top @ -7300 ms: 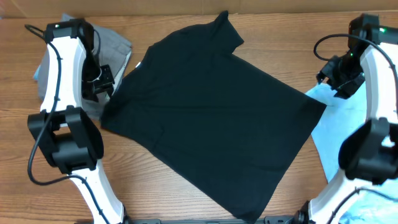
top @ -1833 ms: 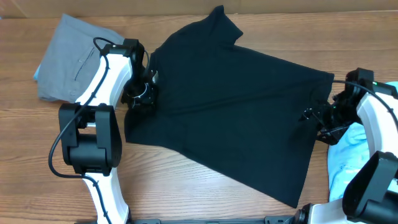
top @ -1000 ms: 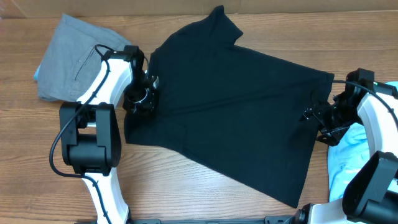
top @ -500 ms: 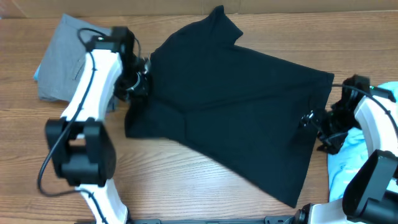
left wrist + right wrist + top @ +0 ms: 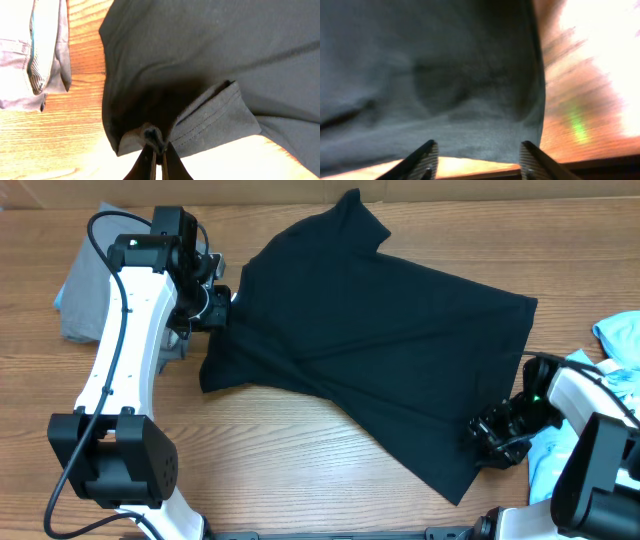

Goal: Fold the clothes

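Observation:
The black T-shirt (image 5: 380,330) lies spread across the table, its hem to the lower right. My left gripper (image 5: 218,308) is shut on the shirt's left sleeve edge and holds it raised; the left wrist view shows the pinched fabric (image 5: 154,137) and the sleeve hem (image 5: 215,117) just above the closed fingertips (image 5: 146,162). My right gripper (image 5: 490,442) is open, low at the shirt's lower right hem corner. In the right wrist view its fingers (image 5: 425,160) stand wide apart with the black cloth (image 5: 430,75) just beyond them. Grey trousers (image 5: 85,290) lie folded at the far left.
A light-blue tee (image 5: 620,340) lies at the right edge, partly under my right arm. The trousers also show in the left wrist view (image 5: 30,50). Bare wood table (image 5: 300,470) lies in front of the shirt.
My left gripper has lifted the sleeve up and to the right. My right gripper has moved from the shirt's right edge down toward its lower hem corner, open.

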